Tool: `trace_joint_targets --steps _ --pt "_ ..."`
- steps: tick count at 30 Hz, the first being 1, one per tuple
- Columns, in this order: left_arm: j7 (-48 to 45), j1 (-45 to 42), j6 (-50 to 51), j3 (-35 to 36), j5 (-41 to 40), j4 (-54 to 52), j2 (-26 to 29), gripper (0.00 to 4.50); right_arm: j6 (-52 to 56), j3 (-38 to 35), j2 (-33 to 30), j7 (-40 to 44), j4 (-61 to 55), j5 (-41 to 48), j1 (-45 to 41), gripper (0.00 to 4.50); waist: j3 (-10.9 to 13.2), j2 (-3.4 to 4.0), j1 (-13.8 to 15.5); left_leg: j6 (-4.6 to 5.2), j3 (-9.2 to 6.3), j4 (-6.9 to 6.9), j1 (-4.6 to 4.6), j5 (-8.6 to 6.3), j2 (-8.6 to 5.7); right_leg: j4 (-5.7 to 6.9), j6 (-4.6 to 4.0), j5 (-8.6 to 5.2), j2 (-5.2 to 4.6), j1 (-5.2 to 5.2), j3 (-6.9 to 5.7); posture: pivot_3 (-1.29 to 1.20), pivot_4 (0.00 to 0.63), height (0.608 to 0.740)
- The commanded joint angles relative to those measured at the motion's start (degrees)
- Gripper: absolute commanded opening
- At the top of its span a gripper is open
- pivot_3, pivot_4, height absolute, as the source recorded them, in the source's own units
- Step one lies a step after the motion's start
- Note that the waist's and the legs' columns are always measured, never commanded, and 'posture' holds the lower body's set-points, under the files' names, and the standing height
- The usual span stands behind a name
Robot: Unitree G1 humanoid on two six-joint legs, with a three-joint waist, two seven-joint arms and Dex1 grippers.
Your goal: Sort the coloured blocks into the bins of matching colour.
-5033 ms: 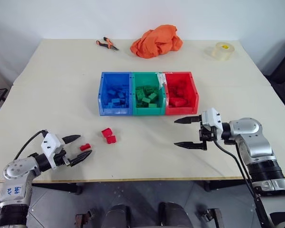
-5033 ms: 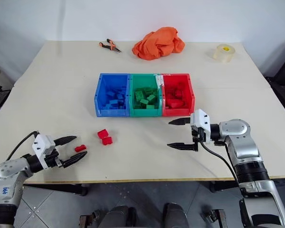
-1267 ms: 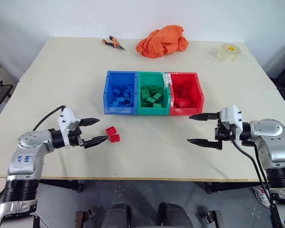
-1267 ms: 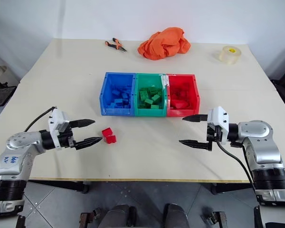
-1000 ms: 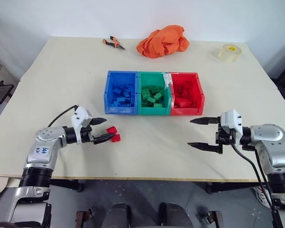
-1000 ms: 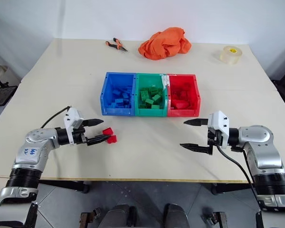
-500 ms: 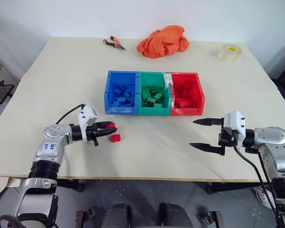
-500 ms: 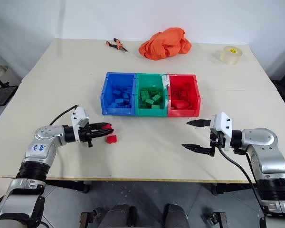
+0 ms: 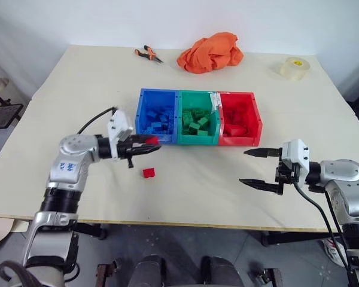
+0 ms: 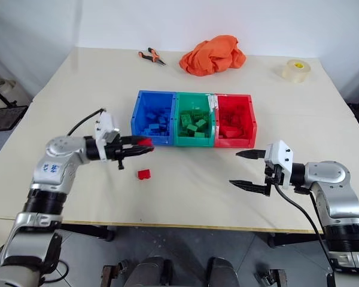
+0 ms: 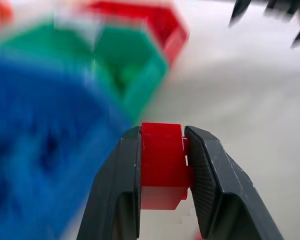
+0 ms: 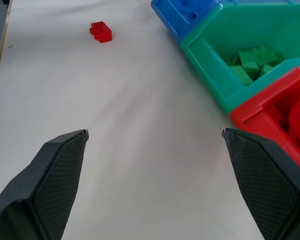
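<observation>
Two red bricks are outside the bins: one is clamped in the left claw [image 9: 145,144] and held above the counter [image 9: 78,95] just near of the blue bin [image 9: 157,116], the other red brick [image 9: 148,173] lies on the counter nearer still. The held brick [image 11: 161,162] looks light, stiff and smooth-sided, so I judge it could slip if squeezed off-centre; the fingers [image 11: 121,185] press its studded face and the face opposite, with the studs against the right-hand finger. The right claw [image 9: 262,168] hangs with its fingers wide apart, holding nothing, near of the red bin [image 9: 239,119]. Compared with a second ago, the left claw has shut on one of the paired bricks, lifted it and carried it right toward the bins, leaving its neighbour alone; the right claw has not moved.
</observation>
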Motion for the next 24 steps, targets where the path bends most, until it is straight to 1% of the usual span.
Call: trace_joint_targets --steps 1,2,5,7,11,15,17,18,20,24 --pt "1.9 -8.2 -5.1 -2.4 1.8 6.6 -6.1 0.94 -1.0 -1.7 -0.3 -0.8 -0.7 0.5 0.1 4.50 0.0 -0.02 0.3 0.02 -0.02 0.04 -0.04 0.01 -0.01 -0.03 0.02 0.01 0.01 0.00 -0.03 0.00 0.150 0.740" --pt "2.6 -10.8 -6.9 -2.7 2.5 10.0 -8.2 0.94 -1.0 -1.8 -0.3 -1.1 -1.0 0.5 0.4 4.50 0.0 -0.03 0.3 0.04 0.00 0.04 -0.09 0.02 -0.03 -0.07 0.07 0.04 0.01 -0.01 -0.02 0.00 0.150 0.740" --pt "7.0 -21.3 -14.4 -2.9 5.0 25.4 -16.6 0.94 -0.8 -2.8 -0.3 -2.6 -3.0 0.9 2.4 4.50 0.0 -0.07 0.6 0.07 0.08 0.03 -0.10 0.03 -0.07 -0.10 0.10 0.05 0.01 -0.03 -0.03 0.00 0.150 0.740" --pt "9.0 -26.5 -18.9 -2.7 6.6 34.7 -20.6 0.94 -0.5 -3.5 -0.3 -3.7 -4.7 1.2 4.1 4.50 0.0 -0.12 0.8 0.08 0.18 0.02 -0.13 0.03 -0.12 -0.13 0.11 0.06 0.01 0.00 -0.12 0.00 0.150 0.740" --pt "16.5 -34.8 -24.9 -1.0 9.1 49.1 -26.3 0.94 0.3 -5.3 -0.3 -6.0 -8.6 1.8 8.2 4.50 0.0 -0.12 0.5 0.10 0.20 -0.10 -0.08 0.04 -0.40 -0.17 0.14 0.07 -0.02 -0.05 -0.09 0.00 0.150 0.740" --pt "23.3 -39.9 -25.0 0.8 10.5 56.3 -30.4 0.94 1.1 -7.4 -0.3 -8.3 -12.8 2.5 13.0 4.50 0.0 -0.14 0.2 0.15 0.17 -0.14 -0.10 0.07 -0.41 -0.20 0.15 0.07 -0.07 -0.08 -0.08 0.00 0.150 0.740" --pt "26.5 -41.3 -24.2 1.8 11.0 57.9 -31.8 1.67 1.5 -9.0 -0.1 -9.8 -15.1 2.9 15.8 4.50 0.0 -0.14 0.1 0.15 0.14 -0.13 -0.09 0.07 -0.40 -0.19 0.15 0.07 -0.07 -0.08 -0.09 0.00 0.150 0.740" --pt "27.7 -41.7 -23.8 2.2 11.2 58.3 -32.2 1.97 1.7 -9.5 -0.1 -10.2 -15.9 3.1 16.7 4.50 0.0 -0.14 0.1 0.15 0.14 -0.14 -0.10 0.07 -0.40 -0.19 0.15 0.07 -0.08 -0.09 -0.08 0.00 0.150 0.740" --pt "27.9 -41.7 -26.4 2.4 12.2 58.4 -32.3 2.60 1.9 -9.9 -0.2 -10.8 -16.9 3.2 17.8 4.50 0.0 -0.14 0.1 0.15 0.13 -0.13 -0.09 0.07 -0.39 -0.19 0.15 0.07 -0.08 -0.07 -0.07 0.00 0.150 0.740" --pt "25.9 -40.9 -28.1 3.5 12.7 58.3 -32.1 3.84 2.3 -9.8 -0.2 -11.3 -17.1 3.3 17.7 4.50 0.0 -0.14 0.0 0.14 0.15 -0.12 -0.08 0.08 -0.36 -0.18 0.15 0.07 -0.08 -0.08 -0.06 0.00 0.150 0.740"
